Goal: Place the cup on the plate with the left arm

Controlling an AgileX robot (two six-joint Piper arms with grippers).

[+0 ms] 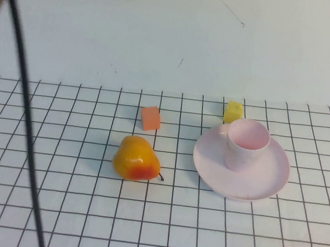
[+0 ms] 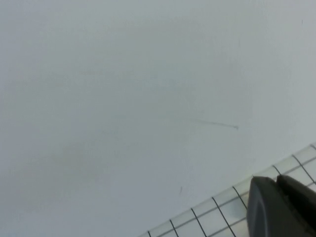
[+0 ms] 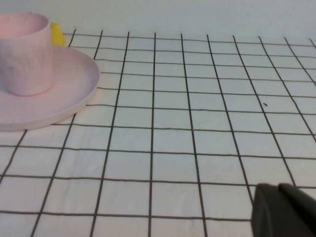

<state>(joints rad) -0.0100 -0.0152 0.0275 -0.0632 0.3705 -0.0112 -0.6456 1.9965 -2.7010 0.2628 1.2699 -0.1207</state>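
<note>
- Nearest the robot, the left arm (image 1: 24,118) shows in the high view only as dark links and a cable along the left edge, well apart from everything on the counter (image 1: 80,221)
- The left tool (image 2: 284,207) shows only in its own wrist view, as dark tips pressed together at the picture's corner: it is clenched on nothing, and looks out over the far edge of the grid and the pale wall
- The right tool (image 3: 286,212) shows only as a dark mass low in the right wrist view, looking across bare grid toward the plate; it is clenched on nothing
- Further out, a pear (image 1: 136,159) lies left of the plate, apart from it
- The plate (image 1: 266,184) sits right of centre, and the cup (image 1: 247,144) stands upright on it, mouth up, near the plate's middle
- Beyond these, an orange block (image 1: 150,118) sits behind the pear, and a yellow block (image 1: 233,111) sits just behind the plate's far rim
- Step in hand, as I judge it: placing looks done and the left arm is clear of the cup
- The next move calls only for parking the left arm, keeping wide of the pear and plate so the cup is not knocked
</note>
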